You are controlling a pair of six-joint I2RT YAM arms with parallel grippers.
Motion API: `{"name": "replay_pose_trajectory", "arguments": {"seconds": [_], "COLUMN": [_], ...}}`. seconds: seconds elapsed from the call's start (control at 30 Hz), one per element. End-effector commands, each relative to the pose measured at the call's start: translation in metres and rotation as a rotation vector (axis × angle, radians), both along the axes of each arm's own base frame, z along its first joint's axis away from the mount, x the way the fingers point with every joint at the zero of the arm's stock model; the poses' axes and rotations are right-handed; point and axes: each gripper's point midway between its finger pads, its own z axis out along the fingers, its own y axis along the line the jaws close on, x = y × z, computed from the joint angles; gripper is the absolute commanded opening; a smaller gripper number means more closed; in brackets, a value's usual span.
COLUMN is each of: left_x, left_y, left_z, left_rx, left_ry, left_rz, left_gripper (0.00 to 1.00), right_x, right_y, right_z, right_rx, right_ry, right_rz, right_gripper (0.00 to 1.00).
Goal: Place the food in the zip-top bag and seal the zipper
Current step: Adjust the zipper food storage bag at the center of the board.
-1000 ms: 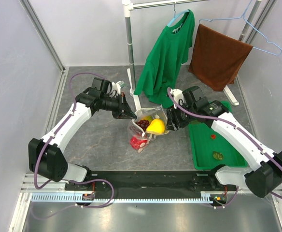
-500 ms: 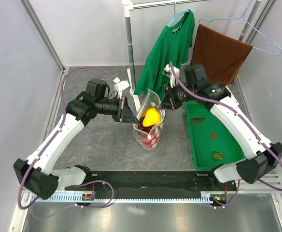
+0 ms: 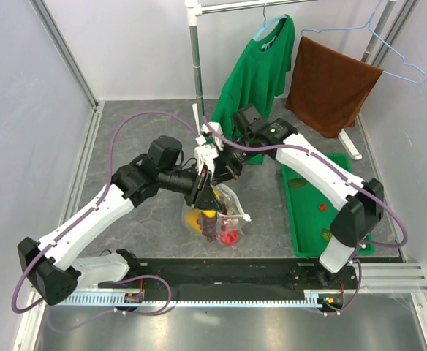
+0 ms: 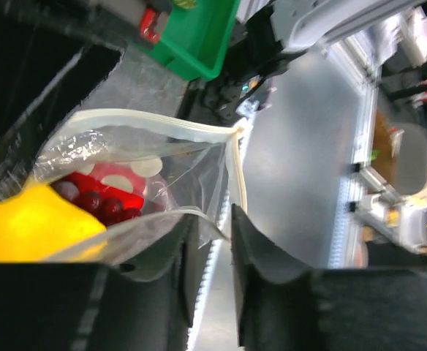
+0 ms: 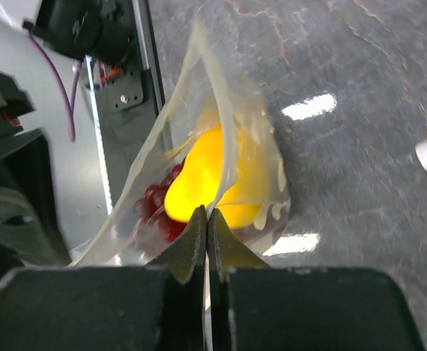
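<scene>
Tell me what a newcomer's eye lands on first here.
The clear dotted zip-top bag is mid-table, with the left gripper and right gripper meeting at its top edge. Through it show a bright yellow fruit, dark grapes and a red piece; a green tray lies to its right.

From above, the left gripper hides the mouth of the zip-top bag [image 3: 234, 205] from you. The mango [image 4: 31, 234] runs off your left wrist view at 8 o'clock.

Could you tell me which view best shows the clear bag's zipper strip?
Left wrist: the pale plastic zipper strip arcs unobstructed across the open mouth. Right wrist shows only an edge-on stretch; the top view, a short white sliver.
</scene>
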Motion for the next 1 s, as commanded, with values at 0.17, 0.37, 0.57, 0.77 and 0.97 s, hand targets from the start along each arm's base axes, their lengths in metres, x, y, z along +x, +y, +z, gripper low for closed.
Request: {"name": "replay_pose_trajectory", "arguments": {"seconds": [0.17,0.37,0.57,0.77,0.97], "left_x": [0.006,0.033,0.061,0.073,0.076], "left_y": [0.065,0.104,0.12,0.122,0.117], "left_z": [0.032,0.029,0.017,0.008,-0.01], "left_rx": [-0.003,0.117,0.103,-0.009,-0.03], "left_ry": [-0.794,-0.855,-0.854,-0.919,-1.035], "left_rz": [-0.038,0.067,0.046,-0.101,-0.233], "left_gripper": [0.81,0.82,0.82,0.84,0.82], "right_x": [0.002,-0.007,-0.014,-0.014,-0.014], "right_y": [0.033,0.04,0.039,0.046,0.053], "right_z": [0.007,0.005,0.006,0.008,0.011], "right_rx": [0.118,0.12,0.128,0.133,0.136], "right_ry": [-0.178,-0.224,-0.278,-0.337,-0.386], "right_rz": [0.246,0.307,0.355,0.394,0.43], "right_gripper": [0.0,0.0,0.0,0.0,0.0]}}
